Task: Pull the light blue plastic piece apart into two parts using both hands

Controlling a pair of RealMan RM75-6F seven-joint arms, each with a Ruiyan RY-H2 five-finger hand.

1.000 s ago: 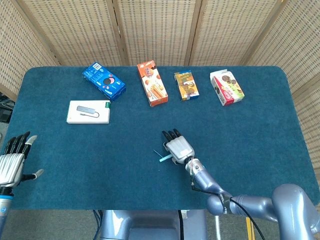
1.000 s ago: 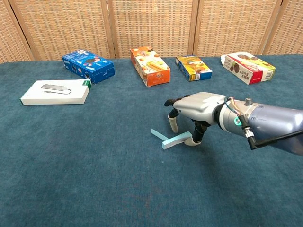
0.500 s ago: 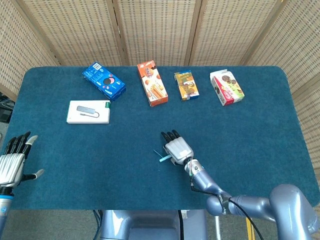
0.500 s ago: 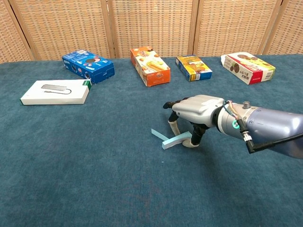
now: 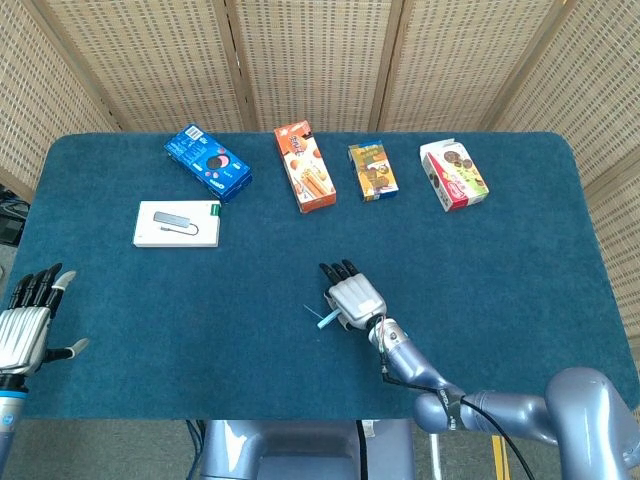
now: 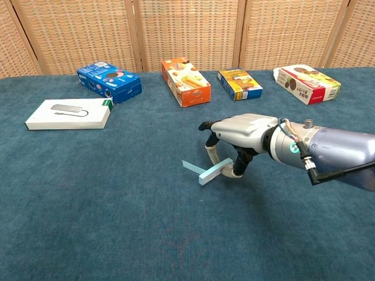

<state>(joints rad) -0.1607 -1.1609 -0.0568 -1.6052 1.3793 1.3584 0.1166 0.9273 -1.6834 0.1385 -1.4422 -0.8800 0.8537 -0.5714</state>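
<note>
Two robot hands are needed for this job, and only one is anywhere near the work. Biggest thing first: the tabletop (image 6: 70, 222), blue cloth, and well behind the piece sits a back row of boxes, the white box (image 6: 68, 114) off to its far left, then the blue cookie box (image 6: 109, 81), the orange box (image 6: 186, 81), the yellow box (image 6: 239, 84) and the red-and-white box (image 6: 306, 84).

Now the right robot hand (image 6: 237, 143): palm down over the right end of the light blue plastic piece (image 6: 205, 171), thumb and a finger pinching that end, the other fingers stretched out forward above it. The piece looks tipped up at the pinched end, its far tip low near the cloth, near the middle of the tabletop.

Left robot hand (image 5: 28, 320)? Well away from the piece at the tabletop's left edge, fingers spread, holding nothing.

The risk, as I read it: that pinch is at the very end of a thin strip. Lift further and it could pivot or slip out. And until the left arrives, any pull just drags the whole piece.
</note>
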